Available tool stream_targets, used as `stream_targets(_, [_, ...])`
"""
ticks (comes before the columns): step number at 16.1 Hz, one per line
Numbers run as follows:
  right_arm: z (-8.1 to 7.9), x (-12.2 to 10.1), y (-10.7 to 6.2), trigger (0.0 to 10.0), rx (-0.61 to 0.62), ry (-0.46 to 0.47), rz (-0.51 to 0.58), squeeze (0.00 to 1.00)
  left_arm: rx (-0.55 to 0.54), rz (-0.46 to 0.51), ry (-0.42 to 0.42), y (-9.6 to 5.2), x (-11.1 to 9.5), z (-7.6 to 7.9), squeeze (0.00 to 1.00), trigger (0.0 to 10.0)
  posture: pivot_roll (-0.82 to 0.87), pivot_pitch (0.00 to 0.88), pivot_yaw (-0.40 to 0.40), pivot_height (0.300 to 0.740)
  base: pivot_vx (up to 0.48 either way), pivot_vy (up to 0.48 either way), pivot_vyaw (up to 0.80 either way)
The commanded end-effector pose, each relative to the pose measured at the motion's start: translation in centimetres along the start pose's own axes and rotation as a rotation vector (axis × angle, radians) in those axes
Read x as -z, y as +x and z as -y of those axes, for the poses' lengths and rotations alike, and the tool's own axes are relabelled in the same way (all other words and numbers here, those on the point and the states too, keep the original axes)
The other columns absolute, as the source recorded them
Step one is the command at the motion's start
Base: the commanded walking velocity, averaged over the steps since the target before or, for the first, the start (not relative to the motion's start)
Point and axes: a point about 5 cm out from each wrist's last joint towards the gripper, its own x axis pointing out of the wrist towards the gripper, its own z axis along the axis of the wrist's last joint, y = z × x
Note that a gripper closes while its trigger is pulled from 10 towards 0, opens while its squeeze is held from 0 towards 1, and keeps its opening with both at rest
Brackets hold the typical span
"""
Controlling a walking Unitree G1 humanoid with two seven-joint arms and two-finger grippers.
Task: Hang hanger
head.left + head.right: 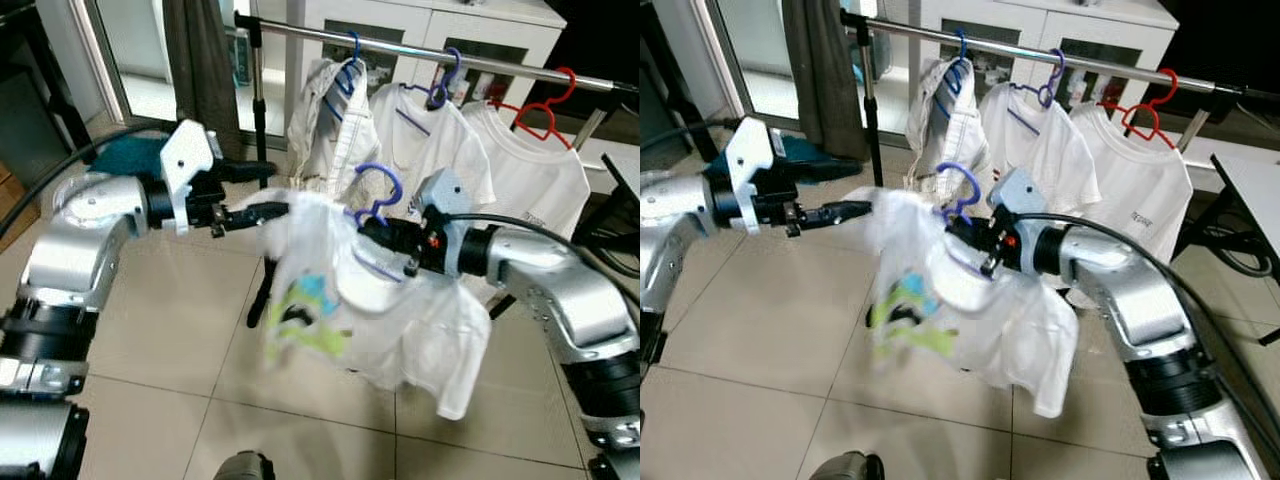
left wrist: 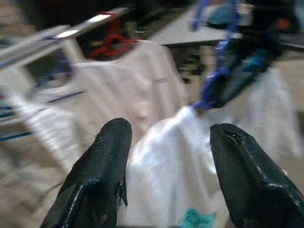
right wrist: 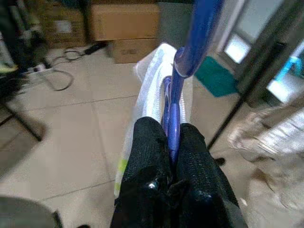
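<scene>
1. While the blue hanger (image 1: pixel 375 195) with its white shirt (image 1: pixel 340 300) is clamped in the right tool (image 1: pixel 375 232), it is held below the rail (image 1: pixel 420 50), unhung.
2. The left tool (image 2: pixel 164 156), fingers parted, is kept beside the shirt's shoulder.
3. Lifting and hooking are judged still outstanding.

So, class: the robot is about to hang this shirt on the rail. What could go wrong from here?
1. The right gripper pinches only the blue hanger's thin neck; it may twist or slip.
2. The left gripper is open, so the white shirt could slide off.
3. The rail already holds three hangers; the hook may snag.
</scene>
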Motion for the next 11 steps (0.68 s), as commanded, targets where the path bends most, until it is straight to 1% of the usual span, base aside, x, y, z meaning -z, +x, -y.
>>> stream_targets(1, [-0.3, -0.5, -0.2, 10.0, -0.033, -0.029, 0.021, 0.00, 0.058, -0.025, 0.022, 0.0, -0.2, 0.2, 0.00, 10.0, -0.09, 0.000, -0.037, 0.740, 0.000, 0.000, 0.00])
stream_targets(2, [-0.3, -0.4, -0.3, 10.0, -0.046, -0.040, 0.015, 0.00, 0.068, -0.055, 0.029, -0.5, 0.0, 0.2, 0.00, 10.0, -0.09, 0.000, -0.029, 0.740, 0.000, 0.000, 0.00])
stream_targets(3, [-0.4, -0.5, -0.7, 10.0, -0.064, -0.048, 0.017, 0.00, 0.041, -0.095, 0.040, -2.0, 0.4, -0.2, 0.00, 10.0, -0.10, 0.000, -0.021, 0.740, 0.000, 0.000, 0.00])
stream_targets(4, [-0.4, -0.6, -1.1, 10.0, -0.074, -0.045, 0.025, 0.00, 0.021, -0.110, 0.037, -2.8, 0.6, -0.4, 0.00, 10.0, -0.10, 0.000, -0.021, 0.740, 0.000, 0.000, 0.00])
stream_targets(5, [-0.8, -0.9, -1.8, 10.0, -0.113, -0.029, 0.052, 0.00, -0.014, -0.159, 0.024, -4.8, 1.7, -0.2, 0.00, 10.0, -0.10, 0.000, -0.023, 0.740, 0.000, 0.000, 0.00])
stream_targets(7, [-1.0, -1.0, -2.2, 10.0, -0.136, -0.023, 0.065, 0.00, -0.013, -0.192, 0.010, -5.7, 2.4, 0.1, 0.00, 10.0, -0.09, 0.000, -0.027, 0.740, 0.000, 0.000, 0.00])
stream_targets(8, [-1.2, -1.0, -2.4, 10.0, -0.164, -0.019, 0.073, 0.00, -0.004, -0.223, -0.023, -6.4, 3.1, 0.4, 0.00, 10.0, -0.09, 0.000, -0.030, 0.740, 0.000, 0.000, 0.00])
stream_targets(9, [-1.2, -1.0, -2.4, 10.0, -0.164, -0.019, 0.073, 0.00, -0.004, -0.223, -0.023, -6.4, 3.1, 0.4, 0.00, 10.0, -0.09, 0.000, -0.030, 0.740, 0.000, 0.000, 0.00])
stream_targets(10, [-1.6, -1.1, -2.7, 10.0, -0.204, -0.013, 0.091, 0.00, -0.005, -0.297, -0.047, -7.3, 4.5, 0.7, 0.00, 10.0, -0.09, 0.000, -0.027, 0.740, 0.000, 0.000, 0.00])
stream_targets(11, [-1.8, -1.3, -2.8, 10.0, -0.221, -0.010, 0.102, 0.00, -0.010, -0.334, -0.052, -7.7, 5.2, 0.8, 0.00, 10.0, -0.09, 0.000, -0.027, 0.740, 0.000, 0.000, 0.00])
